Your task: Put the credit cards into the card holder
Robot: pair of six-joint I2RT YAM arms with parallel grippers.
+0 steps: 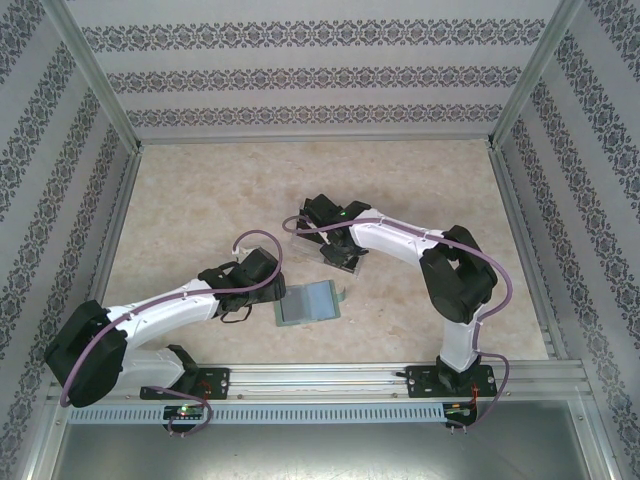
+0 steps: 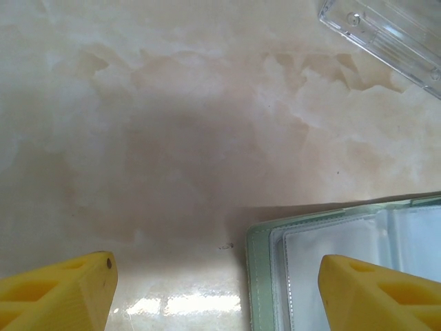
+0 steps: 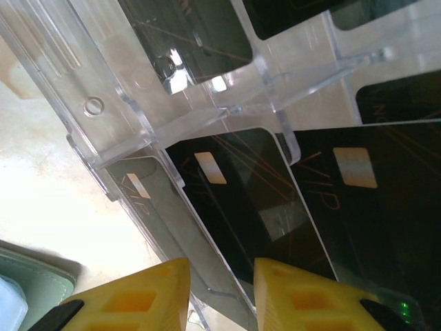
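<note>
From above, the left gripper [image 1: 262, 285] sat low over the marbled table [image 1: 190, 190], at the left edge of the card holder [image 1: 308, 302]. The holder lay open and flat near the front rail, between the two arms. The right gripper [image 1: 318, 235] reached leftward over the clear plastic tray [image 1: 340, 262], just beyond the holder. At that range the tray's contents were small dark shapes and the jaw gap could not be read.

The right wrist camera supplied the detail. The tray [image 3: 131, 103] had upright clear dividers, and the credit cards [image 3: 241, 200] stood tilted in its slots, black, with pale chip patches and faint "VIP" lettering. The right gripper [image 3: 222, 296] had its yellow fingers [image 3: 296, 300] drawn narrow either side of one card's lower edge. Whether they actually pinched it, I could not tell. A grey-green corner of the card holder [image 3: 31, 276] showed at lower left, near the tray.

The left wrist camera showed the left gripper [image 2: 217, 296] spread wide and holding nothing. One finger hung above bare table and the other above the card holder [image 2: 275, 248], whose green border framed clear sleeves. A corner of the tray [image 2: 386, 31] lay apart from the holder, across bare table.
</note>
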